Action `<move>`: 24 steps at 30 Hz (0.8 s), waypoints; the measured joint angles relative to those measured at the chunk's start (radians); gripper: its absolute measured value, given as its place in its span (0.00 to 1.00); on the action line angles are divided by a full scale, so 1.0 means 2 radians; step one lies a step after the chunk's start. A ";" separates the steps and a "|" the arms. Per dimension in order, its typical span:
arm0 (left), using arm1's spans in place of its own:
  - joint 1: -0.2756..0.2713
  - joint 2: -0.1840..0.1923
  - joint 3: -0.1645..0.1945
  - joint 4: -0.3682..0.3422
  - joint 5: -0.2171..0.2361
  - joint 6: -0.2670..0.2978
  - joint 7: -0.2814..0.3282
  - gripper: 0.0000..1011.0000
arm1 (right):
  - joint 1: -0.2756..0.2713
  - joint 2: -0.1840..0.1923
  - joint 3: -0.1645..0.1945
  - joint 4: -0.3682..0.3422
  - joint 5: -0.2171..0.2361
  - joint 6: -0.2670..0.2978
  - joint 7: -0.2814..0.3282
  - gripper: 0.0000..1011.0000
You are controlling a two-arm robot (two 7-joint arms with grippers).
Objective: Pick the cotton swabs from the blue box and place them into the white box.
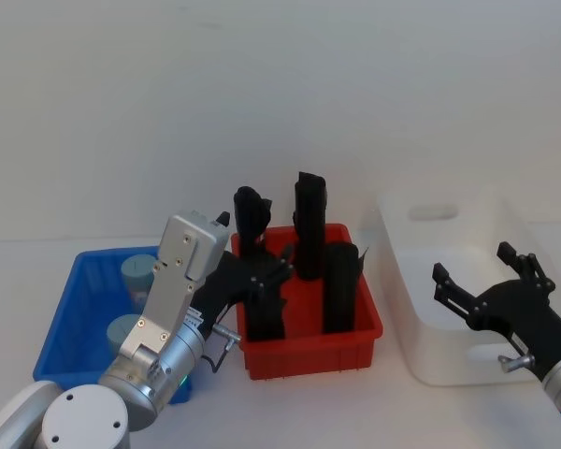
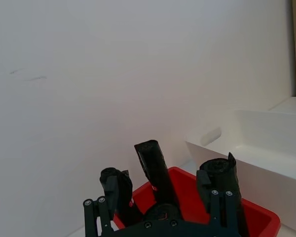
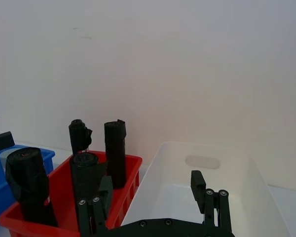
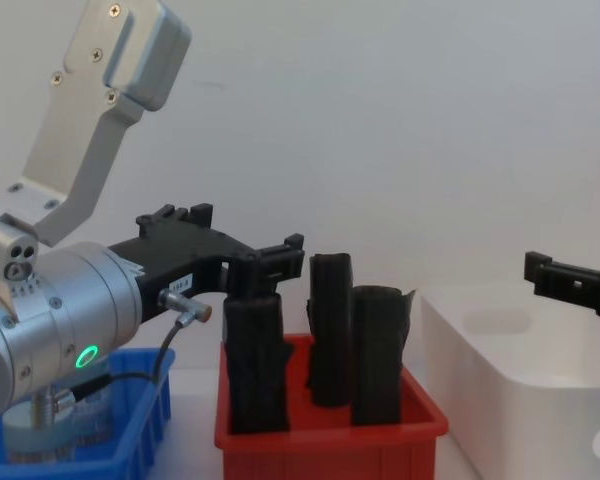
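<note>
**Evidently at the reach step: both grippers empty, swabs in the blue bin**

At the lower left of the head view, the small open-top bright blue plastic box holds two cotton swabs, clear cylindrical tubs with grey-blue lids standing one behind the other. The left gripper hangs at lower centre of that frame, over the near left corner of the red plastic bin and close among the upright black rolls. It is not above the blue box. Its jaws are spread wide with nothing between them, as the left wrist view confirms. The right gripper hovers at the lower right over the large white translucent plastic box, its jaws likewise parted and empty.

By this layout, a pick is yet to be made. The next move probably calls for the left gripper to swing toward the frame's lower left, clear of the rolls. It would then descend over one lid and close on that tub.
</note>
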 joint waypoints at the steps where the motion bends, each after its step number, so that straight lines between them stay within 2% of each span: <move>1: 0.000 0.000 0.000 0.000 0.000 0.000 0.000 0.99 | 0.000 0.000 0.000 0.000 0.000 0.000 0.000 0.99; 24: 0.000 0.000 0.000 0.000 0.000 0.000 0.000 0.99 | 0.000 0.000 0.000 0.000 0.000 0.000 0.000 0.99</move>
